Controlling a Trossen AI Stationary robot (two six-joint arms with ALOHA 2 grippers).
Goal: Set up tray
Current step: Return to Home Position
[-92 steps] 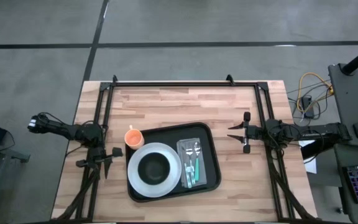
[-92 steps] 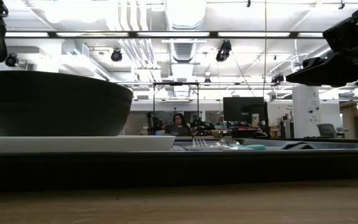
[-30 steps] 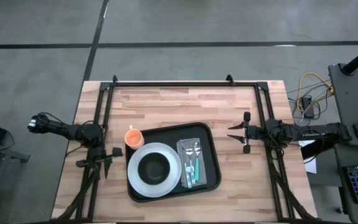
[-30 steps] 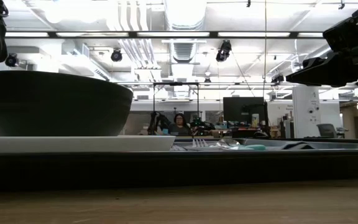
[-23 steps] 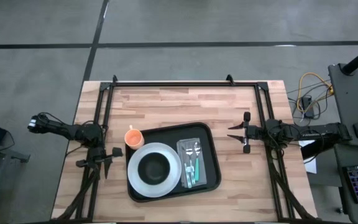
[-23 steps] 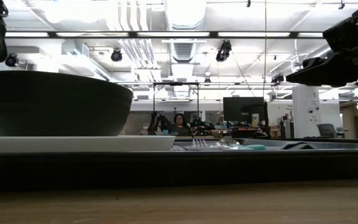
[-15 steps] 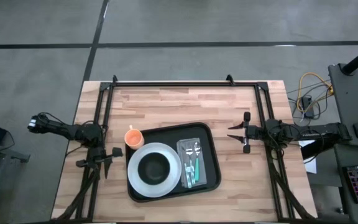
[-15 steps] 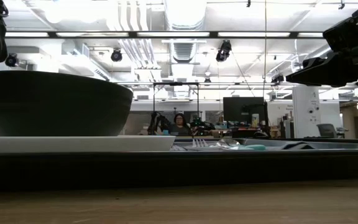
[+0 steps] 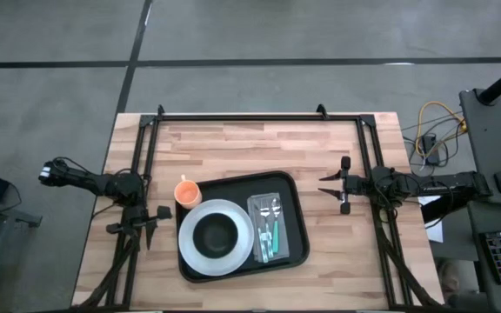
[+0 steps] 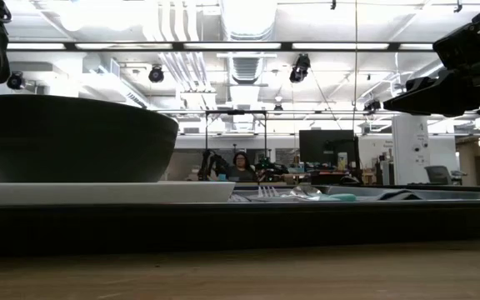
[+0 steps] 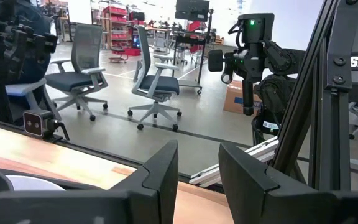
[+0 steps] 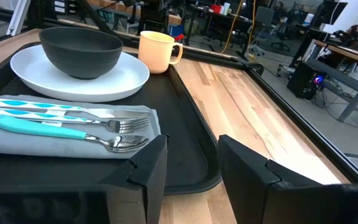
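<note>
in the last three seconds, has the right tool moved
No. In the high view the right tool stays the same gap off the tray's right rim.

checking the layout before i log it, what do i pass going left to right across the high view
left hand → orange cup → black bowl → grey napkin → right hand
</note>
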